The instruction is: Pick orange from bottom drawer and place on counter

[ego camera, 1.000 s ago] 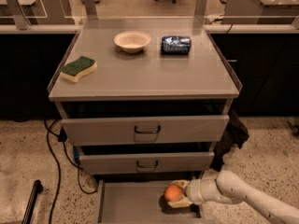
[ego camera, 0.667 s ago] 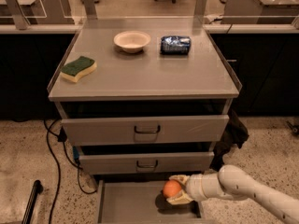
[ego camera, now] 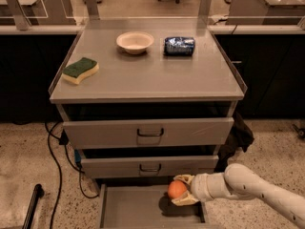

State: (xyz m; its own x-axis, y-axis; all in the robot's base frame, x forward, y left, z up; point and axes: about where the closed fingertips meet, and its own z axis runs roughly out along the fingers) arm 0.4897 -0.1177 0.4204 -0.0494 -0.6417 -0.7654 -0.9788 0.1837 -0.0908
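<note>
The orange [ego camera: 177, 189] is small and round and sits between the cream fingers of my gripper [ego camera: 182, 191], which is shut on it. The gripper holds it a little above the grey tray of the open bottom drawer [ego camera: 133, 209], near the drawer's right side and just in front of the middle drawer's face. My pale arm reaches in from the lower right. The counter [ego camera: 152, 73] is the flat grey cabinet top above the three drawers.
On the counter lie a green and yellow sponge [ego camera: 80, 70] at the left, a cream bowl [ego camera: 135, 42] and a dark blue packet [ego camera: 179, 46] at the back. The two upper drawers [ego camera: 148, 132] are pulled out slightly. Black cables [ego camera: 55, 161] hang at the left.
The gripper has lifted the orange almost straight up off the drawer tray. The arm followed; nothing on the counter moved.
</note>
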